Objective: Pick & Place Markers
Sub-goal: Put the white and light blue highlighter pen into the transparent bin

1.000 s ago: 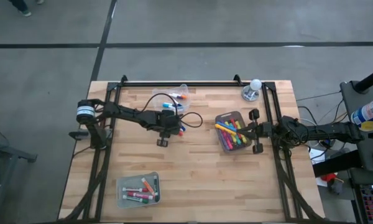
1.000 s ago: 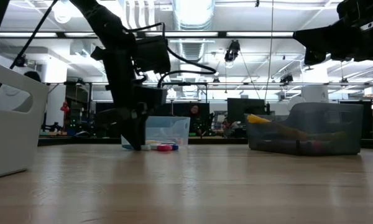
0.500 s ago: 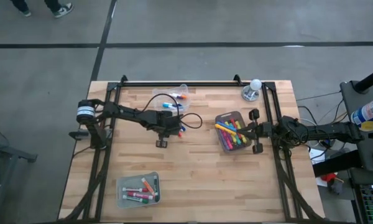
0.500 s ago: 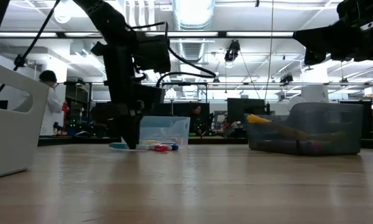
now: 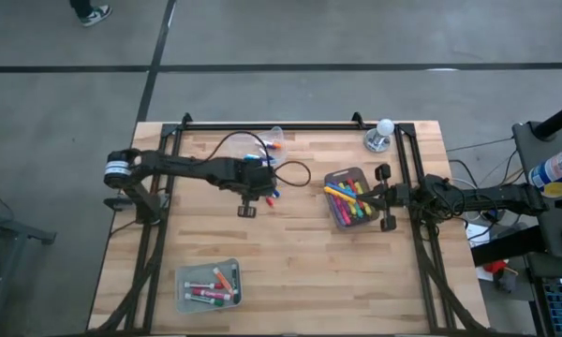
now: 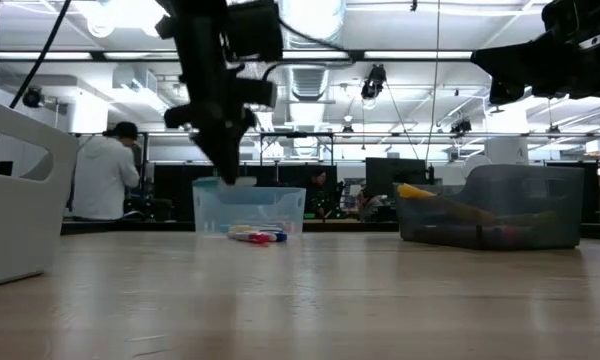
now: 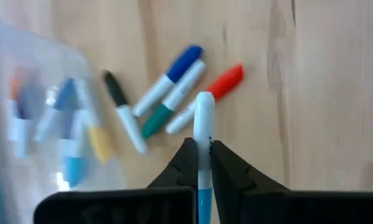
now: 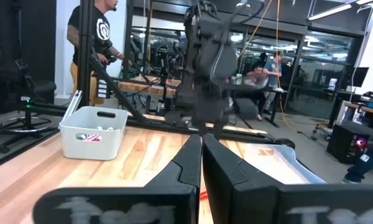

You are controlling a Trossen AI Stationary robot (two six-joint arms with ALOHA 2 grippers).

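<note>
Pinching a blue-and-white marker (image 7: pixel 202 130) above the table's far-middle, left gripper (image 7: pixel 201 163) hung w/ loose markers (image 7: pixel 168 96) below, others binned, so approx half left; right gripper (image 8: pixel 202 163) sat pressed together near right edge.

I see a table (image 5: pixel 300 271) of pale planked wood with a smooth, faintly shiny finish. The markers (image 7: pixel 174 93) look like glossy plastic; my left pincer (image 7: pixel 199 163) is matt black.
</note>
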